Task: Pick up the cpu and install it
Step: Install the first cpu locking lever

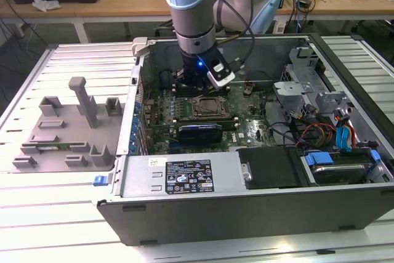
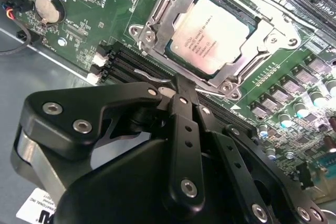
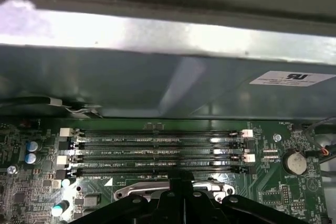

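Note:
The cpu (image 2: 212, 35), a silver square with a pale rim, lies flat inside the silver metal socket frame (image 2: 157, 17) on the green motherboard, with the frame down around its edges. My gripper (image 2: 180, 83) is shut, its black fingertips together just off the socket's edge, at the thin silver socket lever (image 2: 157, 77). Whether the lever is pinched between the tips I cannot tell. In the first wrist view the gripper (image 3: 181, 176) sits over that lever (image 3: 142, 186), in front of the memory slots (image 3: 157, 153). In the exterior view the gripper (image 1: 196, 85) is low inside the open case, just behind the socket (image 1: 209, 108).
The case wall (image 3: 157, 87) rises close behind the memory slots. A coin battery (image 2: 48, 8) sits on the board nearby. Drive cages and cables (image 1: 320, 130) fill the case at the exterior view's right. A grey fixture plate (image 1: 68, 127) lies outside at the left.

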`<state>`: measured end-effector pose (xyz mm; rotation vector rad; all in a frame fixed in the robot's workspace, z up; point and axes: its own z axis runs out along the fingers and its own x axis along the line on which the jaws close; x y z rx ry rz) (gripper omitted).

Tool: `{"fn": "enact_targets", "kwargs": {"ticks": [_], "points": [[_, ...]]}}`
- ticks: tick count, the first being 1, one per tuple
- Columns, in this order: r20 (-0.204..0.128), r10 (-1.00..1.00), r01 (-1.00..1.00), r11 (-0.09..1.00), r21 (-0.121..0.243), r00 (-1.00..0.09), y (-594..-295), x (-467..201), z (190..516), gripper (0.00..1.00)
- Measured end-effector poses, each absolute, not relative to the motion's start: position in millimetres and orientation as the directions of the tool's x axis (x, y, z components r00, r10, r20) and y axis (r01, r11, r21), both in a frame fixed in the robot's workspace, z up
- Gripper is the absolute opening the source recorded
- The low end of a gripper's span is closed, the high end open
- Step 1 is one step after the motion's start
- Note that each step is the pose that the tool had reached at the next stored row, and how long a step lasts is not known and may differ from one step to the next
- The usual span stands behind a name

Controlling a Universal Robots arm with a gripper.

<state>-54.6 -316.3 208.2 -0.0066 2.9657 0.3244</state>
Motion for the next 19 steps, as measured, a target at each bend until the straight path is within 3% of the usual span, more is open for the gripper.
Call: {"fn": "enact_targets", "kwargs": {"ticks": [6, 19], "points": [[-0.157, 0.010, -0.021, 0.980, 0.197, -0.988, -301.5, -54.7, 207.9, 0.11], [-0.157, 0.017, -0.014, 0.981, 0.193, -0.987, -301.3, -54.6, 215.9, 0.11]]}}
